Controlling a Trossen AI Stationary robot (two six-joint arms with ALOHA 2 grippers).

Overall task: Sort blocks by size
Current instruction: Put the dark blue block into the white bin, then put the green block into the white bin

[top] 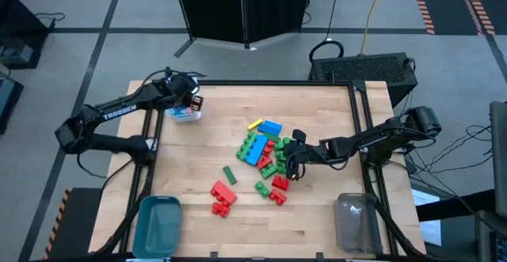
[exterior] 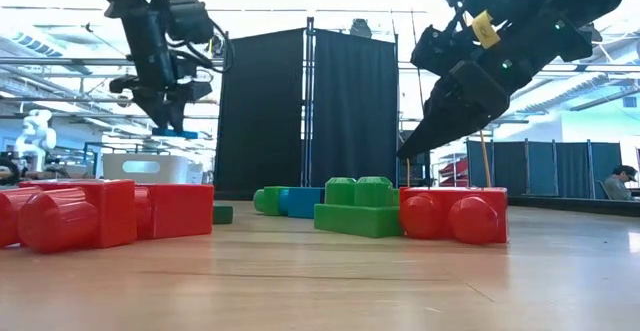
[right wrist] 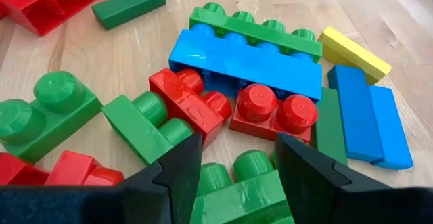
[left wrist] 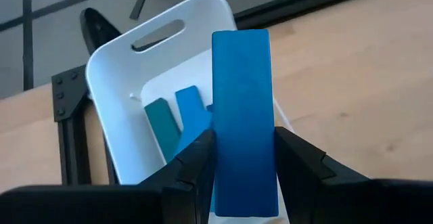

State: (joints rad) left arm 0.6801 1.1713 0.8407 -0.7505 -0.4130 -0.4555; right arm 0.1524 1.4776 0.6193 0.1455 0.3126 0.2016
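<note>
My left gripper (top: 195, 101) hangs over the white bin (top: 184, 115) at the table's far left corner, shut on a flat blue bar (left wrist: 243, 109). Inside the bin (left wrist: 108, 82) lie a teal bar (left wrist: 162, 126) and a blue bar (left wrist: 193, 112). The pile of blocks (top: 265, 147), red, green, blue and yellow, lies on the table's middle. My right gripper (top: 295, 157) is open just above the pile's right side, its fingers (right wrist: 179, 170) standing over green bricks (right wrist: 233, 183) without holding any. My left gripper pinches the blue bar by its two long edges (left wrist: 220, 149), near the end closest to the wrist. The fingers slant downward and run along the bar, which sticks out past their tips. The bar is lifted clear above the bin's opening.
A teal bin (top: 157, 224) stands at the near left corner and a clear bin (top: 356, 222) at the near right. Red bricks (top: 223, 199) and a green bar (top: 229, 174) lie apart from the pile, toward the near edge. A black frame (top: 360, 119) borders the table.
</note>
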